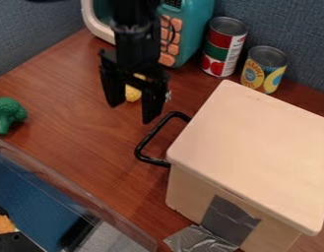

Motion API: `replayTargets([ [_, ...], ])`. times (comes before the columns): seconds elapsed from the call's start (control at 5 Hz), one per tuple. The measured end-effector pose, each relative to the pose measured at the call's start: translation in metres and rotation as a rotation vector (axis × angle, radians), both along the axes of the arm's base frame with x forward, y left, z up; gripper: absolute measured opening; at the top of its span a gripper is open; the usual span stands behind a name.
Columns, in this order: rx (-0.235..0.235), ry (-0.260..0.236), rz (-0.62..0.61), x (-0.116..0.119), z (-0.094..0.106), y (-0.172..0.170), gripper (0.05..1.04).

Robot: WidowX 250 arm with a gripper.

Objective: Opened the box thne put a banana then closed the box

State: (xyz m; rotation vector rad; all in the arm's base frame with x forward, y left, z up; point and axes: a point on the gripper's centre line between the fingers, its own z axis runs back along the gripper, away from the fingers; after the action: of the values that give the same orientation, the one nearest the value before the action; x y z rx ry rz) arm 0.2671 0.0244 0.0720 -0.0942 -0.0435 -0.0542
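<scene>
Camera view: smooth lid [256, 147] on box [190, 193], pincer [132, 112] spread.

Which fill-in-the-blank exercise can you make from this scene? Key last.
The toy broccoli is coloured ____. Cans standing beside the teal toy microwave number ____. Covering the top of the box is its pale ____. The pincer is not shut but ____.

Missing words: green; two; lid; open.
</scene>
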Motion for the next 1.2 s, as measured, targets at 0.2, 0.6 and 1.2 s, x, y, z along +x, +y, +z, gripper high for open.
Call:
replayTargets([
  [0.2, 0.014, 0.007, 0.021, 0.006, -0.015, 0.0, 0.999],
  [0.6, 0.056, 0.022, 0.128, 0.014, -0.039, -0.003, 0.999],
  [1.2, 0.066, 0.012, 0.135, 0.013, -0.047, -0.025, 0.672],
])
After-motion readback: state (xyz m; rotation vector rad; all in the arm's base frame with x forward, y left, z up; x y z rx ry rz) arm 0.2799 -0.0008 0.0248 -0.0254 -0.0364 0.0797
